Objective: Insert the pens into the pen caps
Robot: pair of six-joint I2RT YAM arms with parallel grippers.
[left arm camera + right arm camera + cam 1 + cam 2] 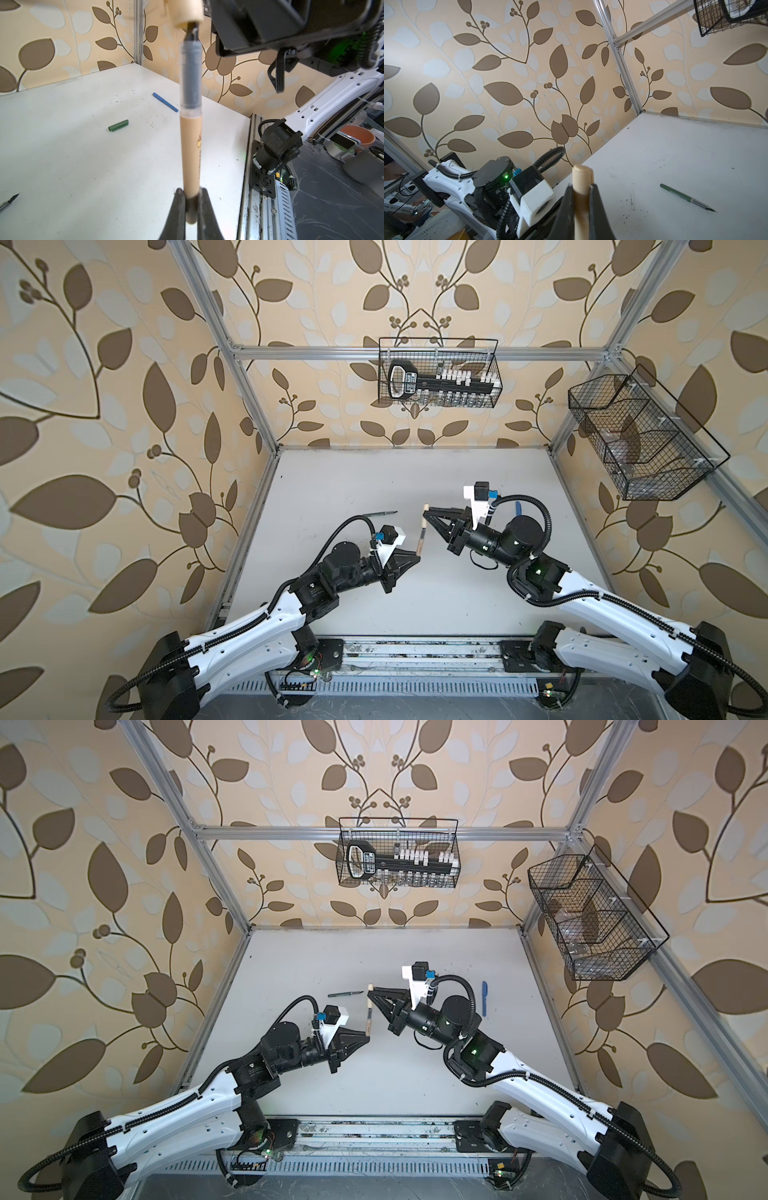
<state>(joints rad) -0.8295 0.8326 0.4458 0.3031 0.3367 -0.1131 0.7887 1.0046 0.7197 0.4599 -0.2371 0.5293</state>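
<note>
Snugly within left end effector (191, 196): tan pen (190, 151)

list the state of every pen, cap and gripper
tan cap: held, not seated
tan pen: uncapped, tip at cap mouth
green pen: uncapped, lying loose
green cap: lying loose
blue pen: lying loose, looks capped
left gripper: shut on tan pen
right gripper: shut on tan cap

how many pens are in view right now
3: the tan pen in the left gripper, the green pen lying on the table beyond it, and the blue pen lying on the table beside the right arm. None seems hidden.
</note>
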